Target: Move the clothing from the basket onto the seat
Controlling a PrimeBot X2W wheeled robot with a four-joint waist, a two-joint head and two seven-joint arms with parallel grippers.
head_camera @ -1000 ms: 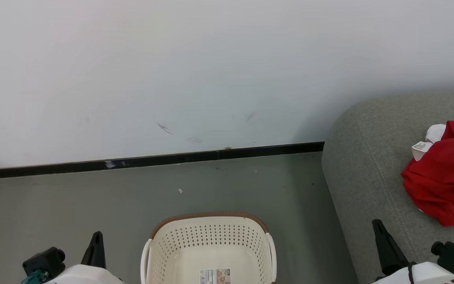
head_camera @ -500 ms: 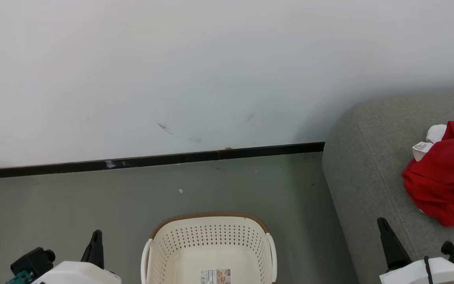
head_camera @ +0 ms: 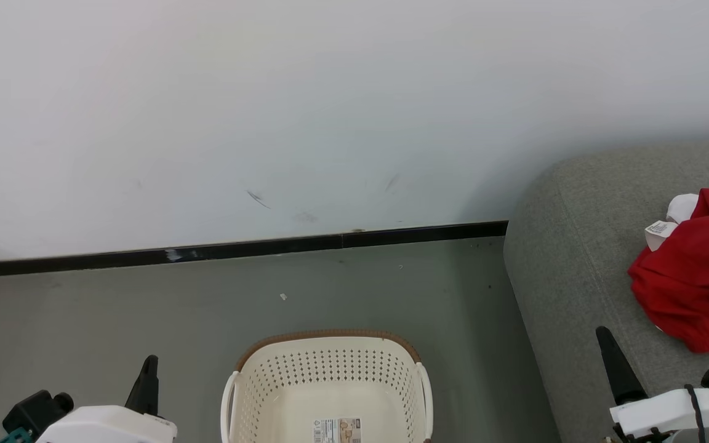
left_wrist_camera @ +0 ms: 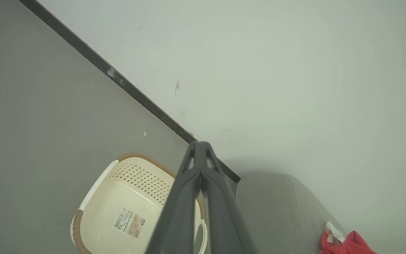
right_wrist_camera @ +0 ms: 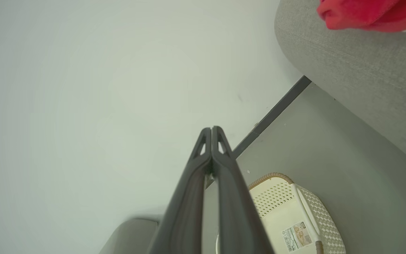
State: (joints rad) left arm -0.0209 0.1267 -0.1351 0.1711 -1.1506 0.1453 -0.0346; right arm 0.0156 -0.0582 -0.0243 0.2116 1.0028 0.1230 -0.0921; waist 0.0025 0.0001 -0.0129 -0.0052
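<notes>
We see the clothing (head_camera: 699, 289) on the seat (head_camera: 576, 246) at right, the near basket (head_camera: 330, 337) empty. Left gripper (head_camera: 150, 362) and right gripper (head_camera: 604, 333) are closed, holding nothing; we judge only withdrawing remains.

Red clothing (head_camera: 696, 289) crumpled on the grey seat (head_camera: 576, 246); cream basket (head_camera: 327, 381) — bare — on the floor.

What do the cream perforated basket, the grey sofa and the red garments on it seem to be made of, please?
Cream perforated basket: apparently moulded plastic, smooth, with rows of holes; its brown rim looks woven, perhaps imitation.
Grey sofa: matt woven upholstery, grainy texture, visible seam.
Red garments: soft cloth, crumpled in folds; fibre unclear.
</notes>
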